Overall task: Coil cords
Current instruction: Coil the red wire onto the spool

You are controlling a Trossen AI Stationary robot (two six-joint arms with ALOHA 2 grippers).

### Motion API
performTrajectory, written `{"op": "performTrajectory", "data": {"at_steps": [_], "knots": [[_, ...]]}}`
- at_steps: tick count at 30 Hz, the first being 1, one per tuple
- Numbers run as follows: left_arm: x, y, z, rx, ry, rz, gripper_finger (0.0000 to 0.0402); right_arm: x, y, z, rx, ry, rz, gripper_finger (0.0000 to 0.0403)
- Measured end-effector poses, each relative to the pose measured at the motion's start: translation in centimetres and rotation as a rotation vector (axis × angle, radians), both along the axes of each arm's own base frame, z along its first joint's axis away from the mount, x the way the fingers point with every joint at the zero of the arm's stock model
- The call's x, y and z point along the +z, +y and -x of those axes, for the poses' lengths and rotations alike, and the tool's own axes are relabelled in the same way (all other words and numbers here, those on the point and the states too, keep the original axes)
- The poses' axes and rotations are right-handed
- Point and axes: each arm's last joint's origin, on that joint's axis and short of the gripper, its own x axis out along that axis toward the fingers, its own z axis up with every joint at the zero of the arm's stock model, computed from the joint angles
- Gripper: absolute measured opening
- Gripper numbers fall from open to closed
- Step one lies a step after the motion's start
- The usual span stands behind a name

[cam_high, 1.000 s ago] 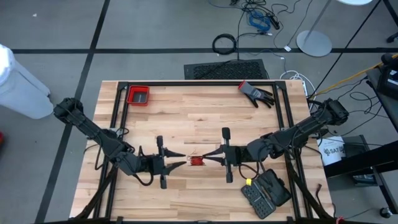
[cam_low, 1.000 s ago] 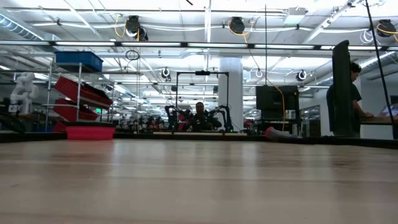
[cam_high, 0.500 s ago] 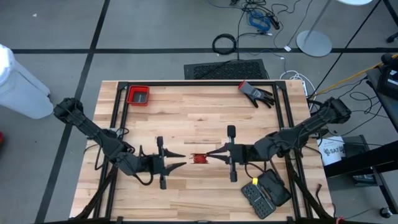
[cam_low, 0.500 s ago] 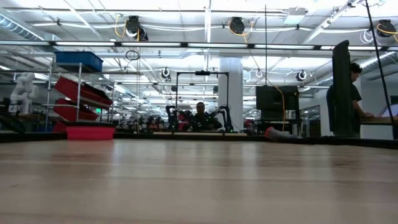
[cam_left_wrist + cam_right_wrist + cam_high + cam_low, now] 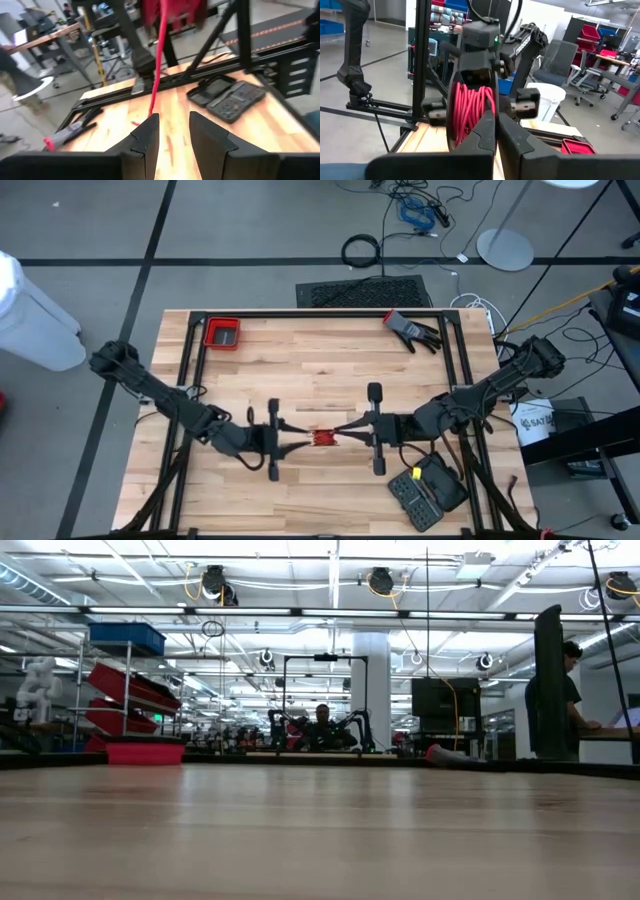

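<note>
Two arms are meeting at the middle of the wooden table point(image 5: 320, 370), toward its near edge, and you are working them tip to tip. Your left gripper point(image 5: 298, 444) is reaching in from the left; your right gripper point(image 5: 340, 432) is reaching in from the right. Between them the red cord point(image 5: 322, 439) is sitting as a small bundle, held well above the boards.

Left gripper: its fingers point(image 5: 145, 137) are standing narrowly apart, and a strand of the red cord point(image 5: 156, 65) is running up from behind the tip of one of them. Whether the pads are actually pinching that strand, I cannot tell.

Right gripper point(image 5: 496, 131): its fingers are pressed together, tip against tip. Directly beyond those tips the red cord point(image 5: 470, 107) is showing as a tight coil of many turns, hanging in front of the left arm's wrist (the coil looks wound, not loose). Whether the closed tips are nipping a turn of it is not discernible.

Other items you are sharing the table with: a red tray point(image 5: 222, 333) at the far left corner, a dark glove point(image 5: 411, 330) at the far right, and a black case point(image 5: 428, 490) at the near right, well apart from the cord.
</note>
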Motion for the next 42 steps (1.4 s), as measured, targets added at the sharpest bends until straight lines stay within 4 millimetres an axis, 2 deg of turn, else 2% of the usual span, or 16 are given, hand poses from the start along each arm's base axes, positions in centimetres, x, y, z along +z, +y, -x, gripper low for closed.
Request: {"op": "performTrajectory", "data": {"at_steps": [8,20,37,42], "knots": [[-0.6,1.1,-1.0,0.083,0.010,0.010,0.0114,0.0,0.0,0.0,0.000,-0.001,0.001,0.0000],[-1.1,1.5,-0.8,0.189,0.045,0.005,0.0114,0.0,0.0,0.0,-0.001,-0.001,0.004,0.0000],[-0.8,1.7,-1.1,0.161,0.014,0.065,0.0114,0.0,0.0,0.0,-0.001,0.000,0.011,0.0000],[-1.4,1.6,-1.7,0.155,0.020,0.060,0.0114,0.0,0.0,0.0,-0.001,0.001,0.011,0.0000]]}}
